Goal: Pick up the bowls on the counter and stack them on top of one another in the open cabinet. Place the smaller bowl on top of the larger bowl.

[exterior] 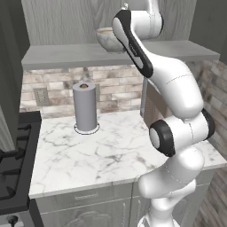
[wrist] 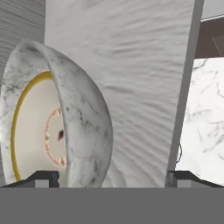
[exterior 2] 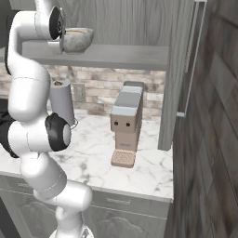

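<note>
The larger bowl [exterior: 106,41] [exterior 2: 77,42], grey-white marbled, stands on the shelf of the open cabinet [exterior: 66,55] [exterior 2: 125,56]. The smaller bowl [wrist: 35,131] sits inside it, cream with a tan rim, and its edge sits below the big rim [exterior 2: 79,31]. My arm reaches up to the shelf beside the bowls. In the hand view my gripper [wrist: 113,177] is open, its fingertips [wrist: 43,177] wide apart on either side of the marbled bowl's [wrist: 83,122] wall, and it holds nothing. The counter [exterior: 88,155] lies below.
A grey paper towel roll [exterior: 84,106] [exterior 2: 62,102] stands at the back of the counter. A coffee machine [exterior 2: 126,123] sits further right by the open cabinet door [exterior 2: 179,69]. The black stove [exterior: 13,164] borders the counter on the left.
</note>
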